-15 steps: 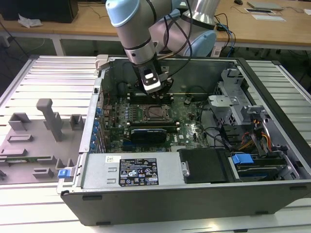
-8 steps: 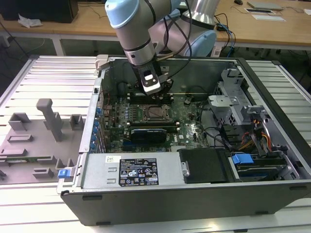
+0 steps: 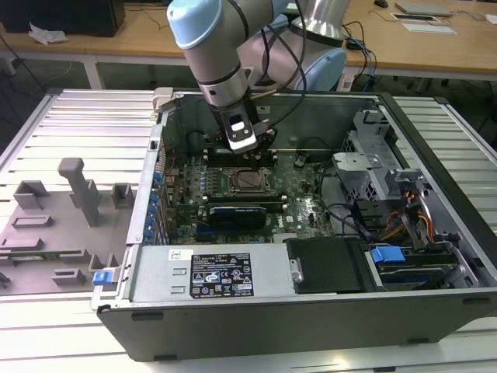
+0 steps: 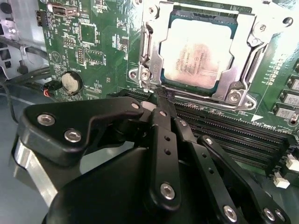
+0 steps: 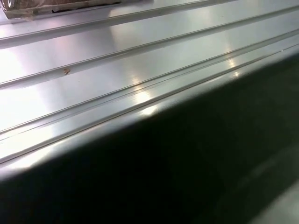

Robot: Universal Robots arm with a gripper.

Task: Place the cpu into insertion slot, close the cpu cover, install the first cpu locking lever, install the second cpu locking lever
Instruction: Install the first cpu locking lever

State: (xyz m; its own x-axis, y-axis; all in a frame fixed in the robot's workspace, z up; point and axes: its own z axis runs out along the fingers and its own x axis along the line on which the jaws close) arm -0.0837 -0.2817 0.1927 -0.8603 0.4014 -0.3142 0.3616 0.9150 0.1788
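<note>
The cpu (image 4: 200,52) lay flat in the insertion slot (image 4: 170,84) on the green motherboard (image 4: 100,42), its dull silver top facing up. It was square, so it had no long side, and its edges lined up with the slot's edges. The cpu cover (image 4: 243,74) was down around it like a frame, with the chip showing through the big square hole. In the second wrist view the gripper (image 4: 161,100) hung just beside the slot, near one corner, with its black jaws pressed close together and holding nothing. In the exterior view the arm (image 3: 221,58) reached down into the open computer case (image 3: 311,311), which sat on the ribbed metal worktop (image 3: 78,116).
</note>
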